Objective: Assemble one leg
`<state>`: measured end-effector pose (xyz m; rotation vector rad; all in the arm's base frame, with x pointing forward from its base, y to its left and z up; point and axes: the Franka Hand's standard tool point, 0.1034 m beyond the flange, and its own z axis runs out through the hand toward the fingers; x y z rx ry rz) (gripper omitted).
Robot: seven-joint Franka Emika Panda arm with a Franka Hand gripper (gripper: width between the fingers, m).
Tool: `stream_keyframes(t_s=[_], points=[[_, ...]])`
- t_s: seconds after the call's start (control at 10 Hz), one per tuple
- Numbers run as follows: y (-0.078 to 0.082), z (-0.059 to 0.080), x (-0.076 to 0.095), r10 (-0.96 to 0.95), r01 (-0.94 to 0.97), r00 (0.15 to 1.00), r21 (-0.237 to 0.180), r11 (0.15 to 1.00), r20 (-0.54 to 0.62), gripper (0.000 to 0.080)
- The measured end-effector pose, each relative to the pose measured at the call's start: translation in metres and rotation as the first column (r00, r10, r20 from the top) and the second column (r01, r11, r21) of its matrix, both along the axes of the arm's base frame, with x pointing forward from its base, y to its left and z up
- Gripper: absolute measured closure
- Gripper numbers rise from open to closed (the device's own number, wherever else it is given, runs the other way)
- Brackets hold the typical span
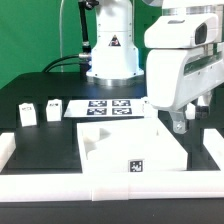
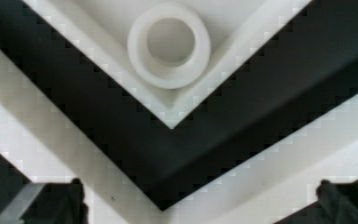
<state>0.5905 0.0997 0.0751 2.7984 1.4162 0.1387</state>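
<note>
Two small white legs (image 1: pixel 28 113) (image 1: pixel 52 108) with square tags stand on the black table at the exterior view's left. The large white tray panel (image 1: pixel 120 160) lies in the middle. My gripper (image 1: pixel 180 124) hangs just outside the panel's near corner at the exterior view's right, far from the legs. In the wrist view the gripper (image 2: pixel 197 202) is open and empty, with its dark fingertips (image 2: pixel 44 204) wide apart. Below it is the panel's white corner (image 2: pixel 87 120) with a round ringed hole (image 2: pixel 167 45). No leg shows in the wrist view.
The marker board (image 1: pixel 108 107) lies flat behind the panel, in front of the robot base (image 1: pixel 112 60). White raised borders (image 1: pixel 6 150) (image 1: pixel 214 150) edge the table on both sides and along the front.
</note>
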Motion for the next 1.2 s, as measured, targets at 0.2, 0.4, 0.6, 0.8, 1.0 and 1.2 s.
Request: stream_keyframes(t_s=[0.2,0.4,0.6,0.8,1.0,1.2], points=[[0.000,0.000,0.000,0.000,0.000,1.000,0.000,1.000,0.000,0.0150],[0.000,0.000,0.000,0.000,0.000,1.000,0.000,1.000,0.000,0.0150],[0.000,0.000,0.000,0.000,0.000,1.000,0.000,1.000,0.000,0.0150],[0.000,0.000,0.000,0.000,0.000,1.000,0.000,1.000,0.000,0.0150],[-0.008,-0.008,-0.009,0.091,-0.091,0.995,-0.002,0.996,0.038,0.0150],[-0.019,-0.018,-0.034,0.210,-0.210,0.977,-0.034,0.977,0.023,0.0150]])
